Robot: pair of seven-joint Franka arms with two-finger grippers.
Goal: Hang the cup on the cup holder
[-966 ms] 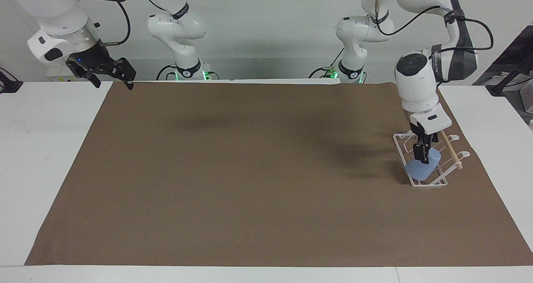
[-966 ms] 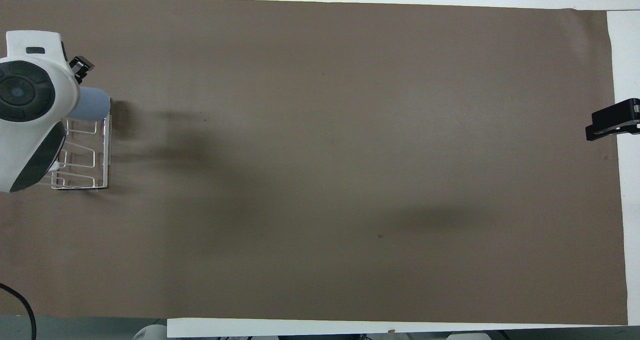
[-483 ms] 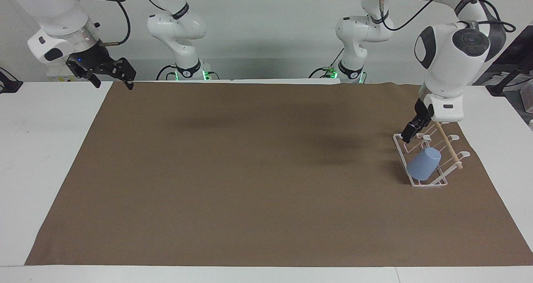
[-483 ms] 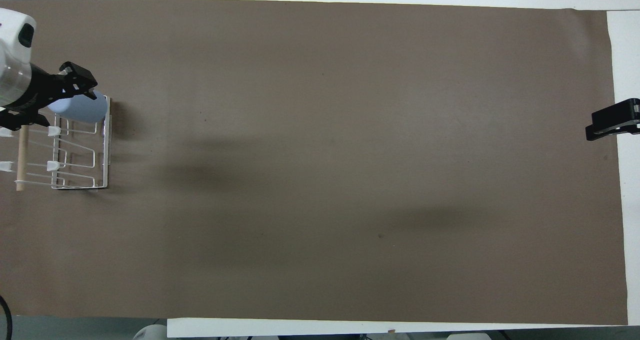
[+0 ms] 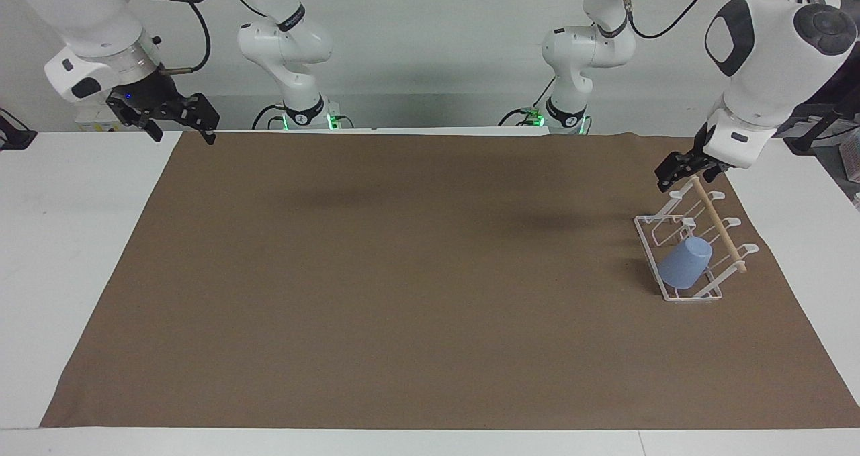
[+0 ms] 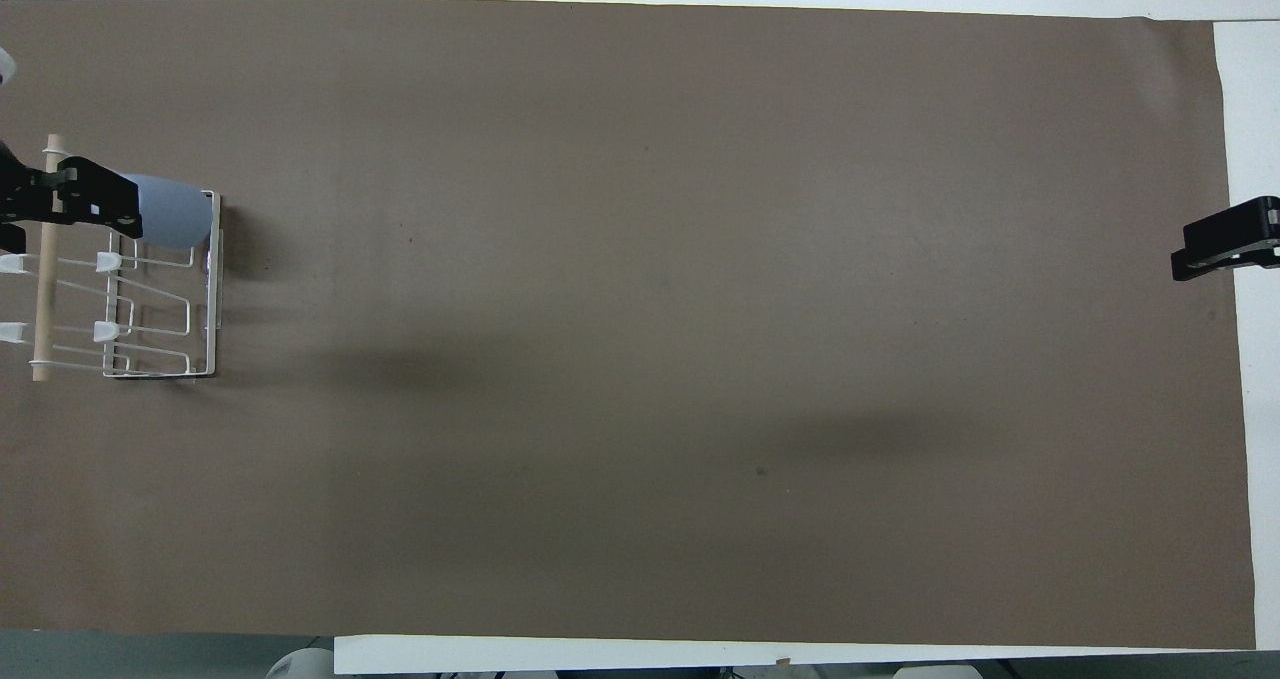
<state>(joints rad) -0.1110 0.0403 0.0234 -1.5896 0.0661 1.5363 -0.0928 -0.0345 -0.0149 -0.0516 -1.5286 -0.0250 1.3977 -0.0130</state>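
Setting: a white tabletop [image 5: 80, 254] against a pale wall, most of it covered by a brown mat [image 5: 416, 281].
Left tool [image 5: 685, 170]: raised in the air over the cup holder, carrying nothing; its dark fingers stand apart. In the overhead view it [image 6: 70, 204] overlaps the dowel and part of the cup, but the facing view shows it above the rack and clear of the cup.
Cup [image 5: 684, 263]: light blue, hung upside down and tilted on one of the slanted prongs, its open mouth low by the rack's base and its closed bottom pointing up toward the dowel. It sits on the prong at the end of the rack farther from the robots [image 6: 172, 211].
Cup holder [image 5: 712, 238]: white wire rack with a rectangular base on the mat at the left arm's end of the tabletop; a light wooden dowel [image 5: 719, 224] runs along its top. The other prongs are bare.
Right tool [image 5: 176, 117]: waits in the air over the mat's corner at the right arm's end, near the robots, holding nothing; its fingers are apart. Only its dark tip [image 6: 1225, 239] shows at the edge of the overhead view.
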